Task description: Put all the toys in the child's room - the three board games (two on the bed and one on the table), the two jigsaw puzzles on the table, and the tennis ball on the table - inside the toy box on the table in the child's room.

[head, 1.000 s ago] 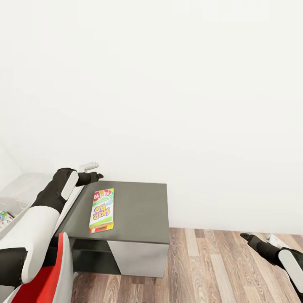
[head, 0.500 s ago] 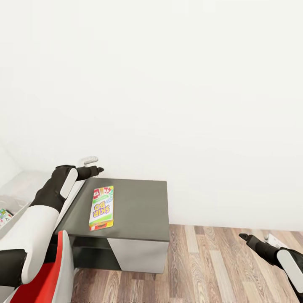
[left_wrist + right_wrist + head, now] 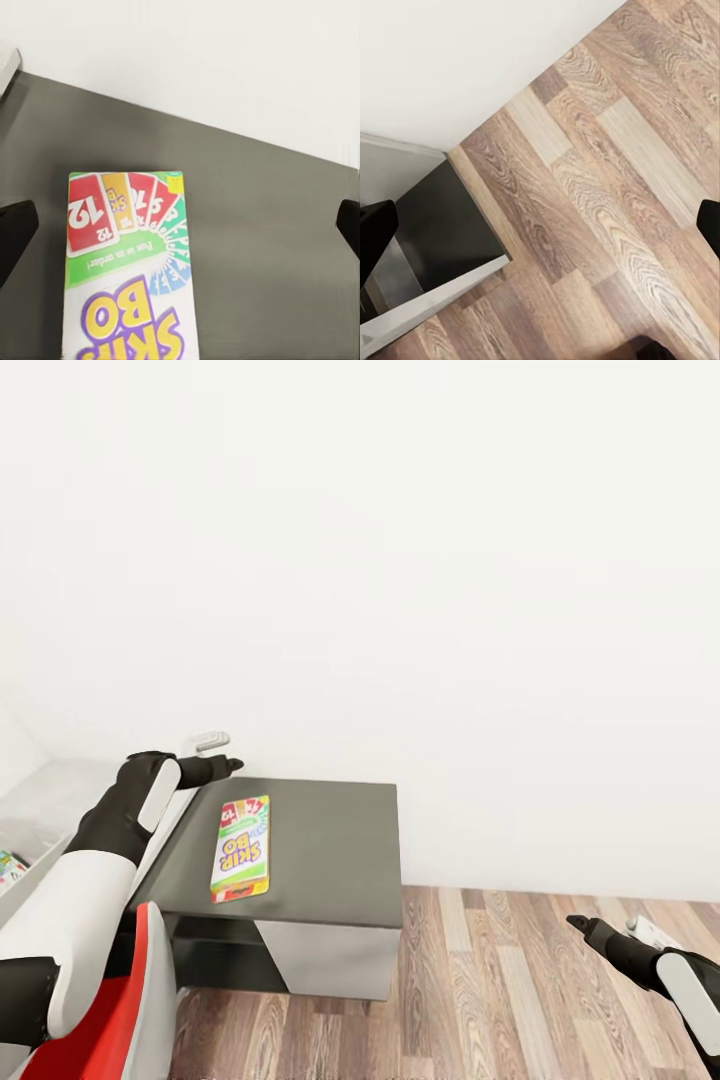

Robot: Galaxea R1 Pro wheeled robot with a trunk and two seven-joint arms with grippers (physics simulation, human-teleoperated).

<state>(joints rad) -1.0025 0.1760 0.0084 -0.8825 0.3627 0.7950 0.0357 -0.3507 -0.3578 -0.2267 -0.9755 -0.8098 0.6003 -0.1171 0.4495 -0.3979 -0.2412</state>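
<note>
A board game (image 3: 241,848) with big letters is seen lying flat on the dark grey cabinet (image 3: 330,850), near its left edge. The left fingers (image 3: 16,232) are spread wide above it, gripping nothing. The right fingers (image 3: 375,229) are likewise held apart and empty over the wood floor (image 3: 500,990), well apart from the cabinet.

Brown wood-plank floor (image 3: 607,195) runs diagonally across most of the frame, meeting a plain white wall (image 3: 457,60) from nine to one o'clock. A dark grey-topped cabinet with pale grey sides (image 3: 442,232) juts in at eight o'clock. The right gripper's black fingertips (image 3: 375,232) (spread wide apart) sit at opposite edges.
</note>
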